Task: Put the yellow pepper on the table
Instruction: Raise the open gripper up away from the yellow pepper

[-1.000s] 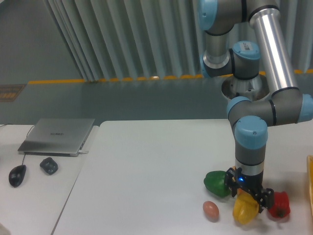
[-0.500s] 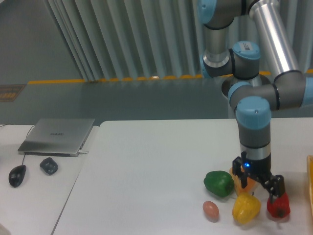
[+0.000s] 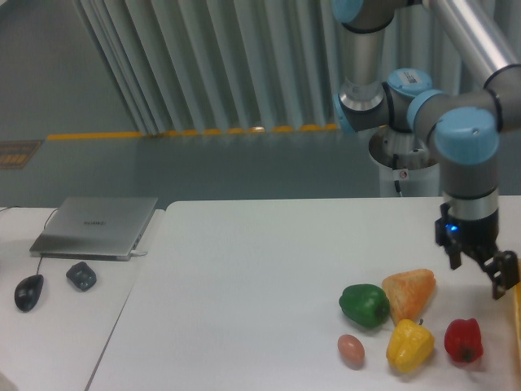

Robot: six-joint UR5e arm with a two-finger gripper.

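The gripper hangs in the air above the right side of the bench, fingers spread apart with nothing between them and touching nothing. The yellow pepper sits on the bench near the front edge, free of the gripper. Just beside it: a red pepper to the right, a green pepper and an orange wedge behind, an egg to the left.

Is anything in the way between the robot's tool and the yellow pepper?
Nothing visible blocks it. The tool hangs open above the table, up and to the right of the yellow pepper. The red pepper and orange wedge sit close beside the pepper.
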